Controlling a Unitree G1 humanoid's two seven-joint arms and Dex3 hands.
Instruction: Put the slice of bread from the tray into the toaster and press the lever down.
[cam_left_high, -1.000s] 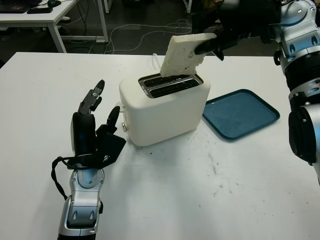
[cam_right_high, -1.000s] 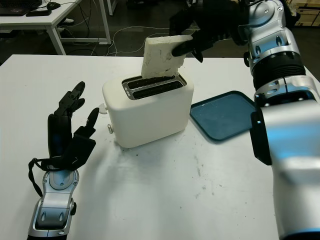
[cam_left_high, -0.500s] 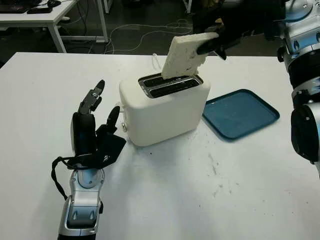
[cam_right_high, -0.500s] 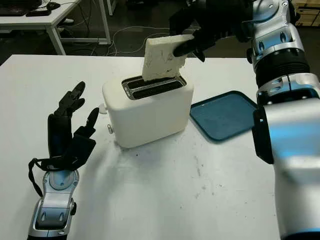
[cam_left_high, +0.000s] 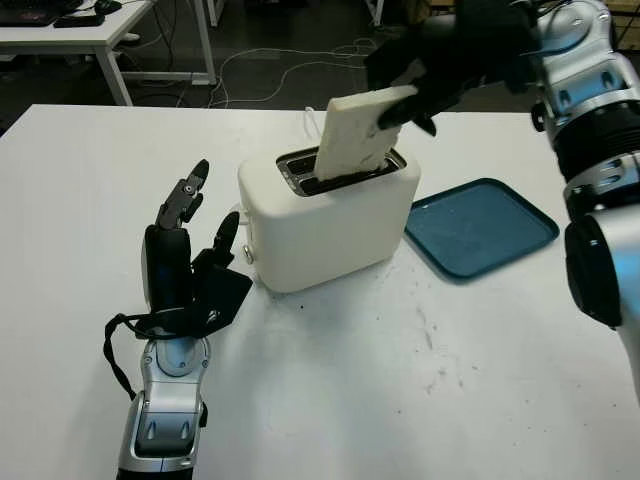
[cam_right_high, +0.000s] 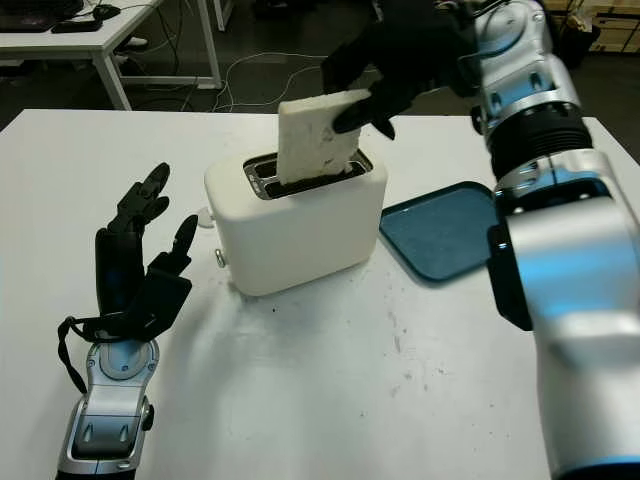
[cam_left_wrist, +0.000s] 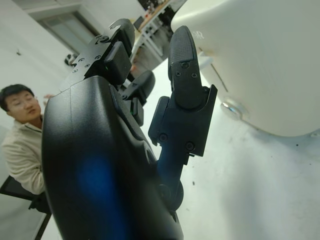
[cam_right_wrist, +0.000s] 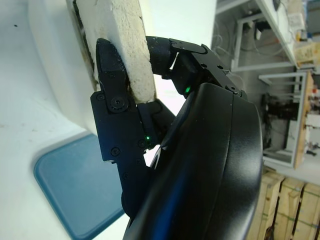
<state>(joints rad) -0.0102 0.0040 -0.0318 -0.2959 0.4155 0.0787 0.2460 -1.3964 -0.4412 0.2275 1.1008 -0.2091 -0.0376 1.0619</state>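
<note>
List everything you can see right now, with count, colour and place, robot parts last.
toaster: one, white, centre of the table, two slots on top.
slice of bread: one, pale, lower edge inside a toaster slot, upper part sticking out and tilted.
tray: one, blue, on the table beside the toaster on the right arm's side.
table: one, white, under everything.
desks: white, in the background behind the table, with cables on the floor.
person: one, light top, seen in the left wrist view.
right hand: one, black, above the toaster, fingers closed on the bread's upper end.
left hand: one, black, open, beside the toaster's lever side.
</note>
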